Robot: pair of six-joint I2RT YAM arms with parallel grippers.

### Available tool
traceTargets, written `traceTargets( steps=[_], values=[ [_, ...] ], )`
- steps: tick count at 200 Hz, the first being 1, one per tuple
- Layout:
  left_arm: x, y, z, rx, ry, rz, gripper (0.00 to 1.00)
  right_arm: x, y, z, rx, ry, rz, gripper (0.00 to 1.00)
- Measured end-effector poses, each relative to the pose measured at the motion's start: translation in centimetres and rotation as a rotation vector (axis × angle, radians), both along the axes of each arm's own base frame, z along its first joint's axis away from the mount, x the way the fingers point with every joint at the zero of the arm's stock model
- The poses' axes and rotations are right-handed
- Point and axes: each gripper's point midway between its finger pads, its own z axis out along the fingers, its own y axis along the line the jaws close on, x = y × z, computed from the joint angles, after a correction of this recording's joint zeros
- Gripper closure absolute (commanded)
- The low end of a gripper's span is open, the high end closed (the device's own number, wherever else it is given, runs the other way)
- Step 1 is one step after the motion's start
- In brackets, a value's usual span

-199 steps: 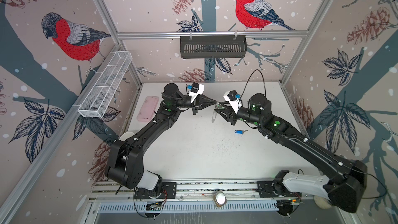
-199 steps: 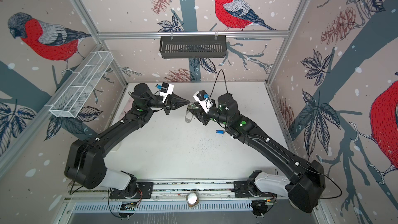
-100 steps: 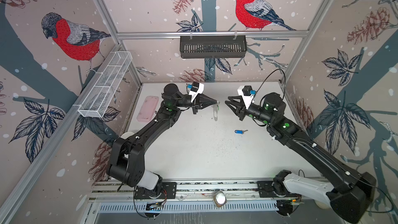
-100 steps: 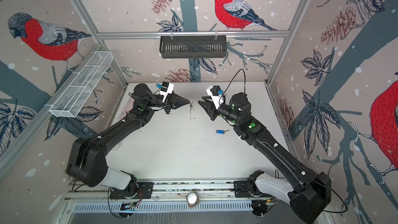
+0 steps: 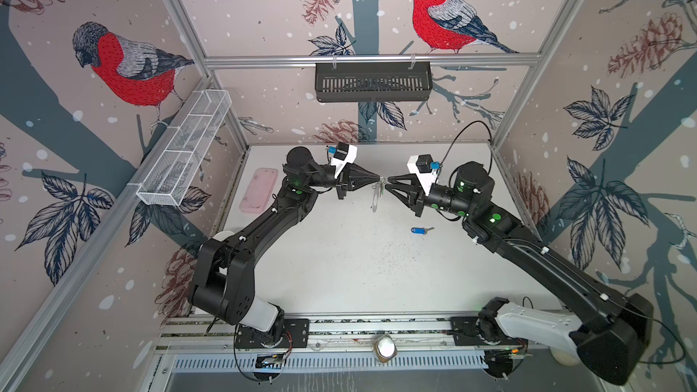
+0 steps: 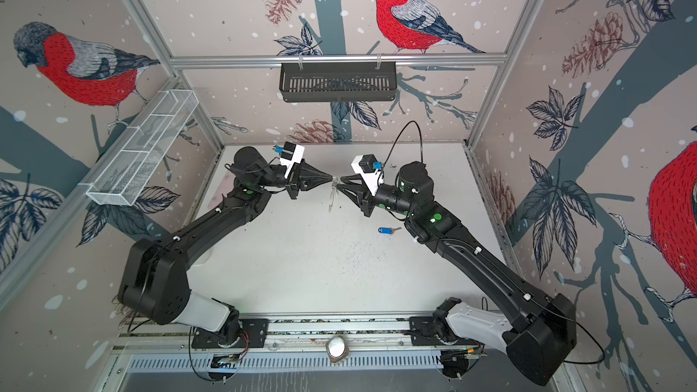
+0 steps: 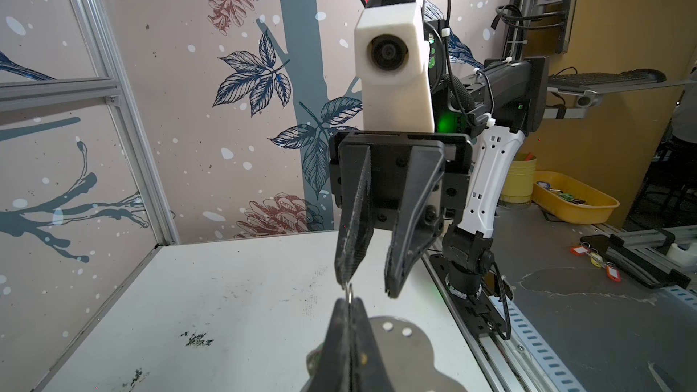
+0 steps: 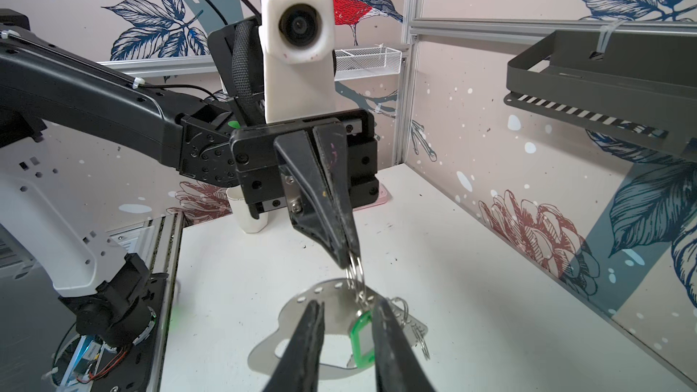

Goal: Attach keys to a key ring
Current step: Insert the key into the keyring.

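You're in a robotics lab: an aluminium frame (image 5: pixel 369 59) carries bird-print panels (image 5: pixel 445 13) around the worktop (image 5: pixel 339 258). Beyond it sit a yellow bin (image 7: pixel 573 201) and a keyboard tray (image 7: pixel 603 79).

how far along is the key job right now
Partly done, it seems: the green-tagged key hangs from wire rings on the key ring. In hand: the left claw pinches a ring, holding the plate up; the right claw is open beside it. Left: the blue-tagged key lies on the table.

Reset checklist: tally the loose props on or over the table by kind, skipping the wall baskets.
Key tags: 2 (blue tag, green tag)
Key ring plate: 1
Pink case: 1
White cup: 1
Total: 5
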Motion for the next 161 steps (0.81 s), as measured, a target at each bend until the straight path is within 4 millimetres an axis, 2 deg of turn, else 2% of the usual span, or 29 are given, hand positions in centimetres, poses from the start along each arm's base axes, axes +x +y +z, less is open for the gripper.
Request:
traceTargets(
  steps=[83,161],
  values=[
    [-0.3,0.04,0.2,-0.003,0.003,-0.019,1.0,0.62,0.42,-0.04,-0.004,0.006,-0.001,0.74],
    [-0.25,0.02,0.15,-0.004,0.004,-0.021,1.0,0.7,0.97,0.05,-0.012,-0.008,0.012,0.86]
  ],
)
